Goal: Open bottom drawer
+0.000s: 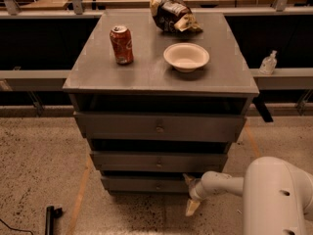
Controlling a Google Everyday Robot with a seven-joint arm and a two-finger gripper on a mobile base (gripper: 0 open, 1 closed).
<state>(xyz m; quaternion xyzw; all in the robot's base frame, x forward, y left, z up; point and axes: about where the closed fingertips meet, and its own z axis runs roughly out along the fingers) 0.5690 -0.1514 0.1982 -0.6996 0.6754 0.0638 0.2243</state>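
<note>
The bottom drawer [142,184] is the lowest and narrowest of three dull grey fronts on the cabinet, with a small round knob [158,185] at its centre. Its front looks flush with the cabinet. My gripper [190,194] is at the end of the white arm coming in from the lower right. It sits just right of the knob, at the drawer's right end and close to the floor. Its two tan fingers [191,208] are spread apart, one up near the drawer front and one down, with nothing between them.
The middle drawer [159,161] and top drawer [159,128] are above. On the cabinet top [98,77] stand a red soda can [121,44], a white bowl [186,57] and a crumpled chip bag [171,10]. A black object [50,217] lies on the speckled floor at lower left.
</note>
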